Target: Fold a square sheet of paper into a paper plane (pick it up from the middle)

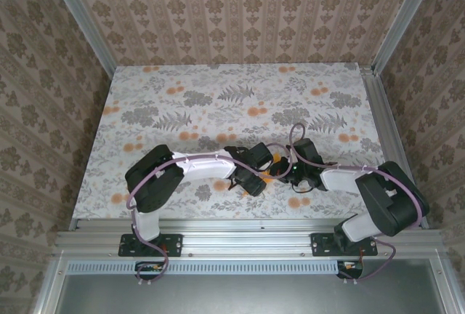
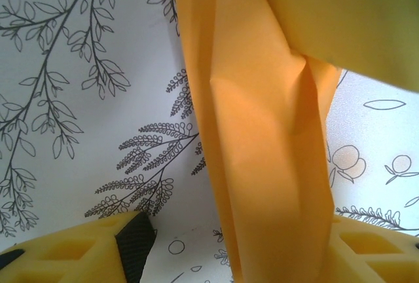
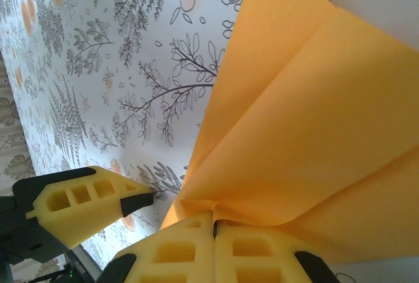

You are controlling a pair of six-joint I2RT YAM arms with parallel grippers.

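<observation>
Rising from the clamped fingers of the right gripper [image 3: 215,221], the thin bright orange square sheet of paper [image 3: 308,119] is pinched at one gathered point where its layers meet. From that point it fans outward into broad flat flaps, with one straight crease running away from the right gripper and a second layer lying beneath it. The paper is plain and unmarked, already folded narrower than a square.

In the left wrist view the paper [image 2: 262,139] shows as a long band with soft dents and a buckle near its upper part, where another flap crosses over it. The band passes between the yellow fingers [image 2: 85,250] of the left gripper [image 2: 239,230], which stand well apart: one finger is clear of the paper, the other is just beside it, and whether they touch cannot be told.

From above, the left gripper [image 1: 254,176] sits just beside the right gripper [image 1: 287,172], with a sliver of orange paper [image 1: 270,172] between them. Under the right gripper lies the white, flower-printed worktop [image 1: 218,103].
</observation>
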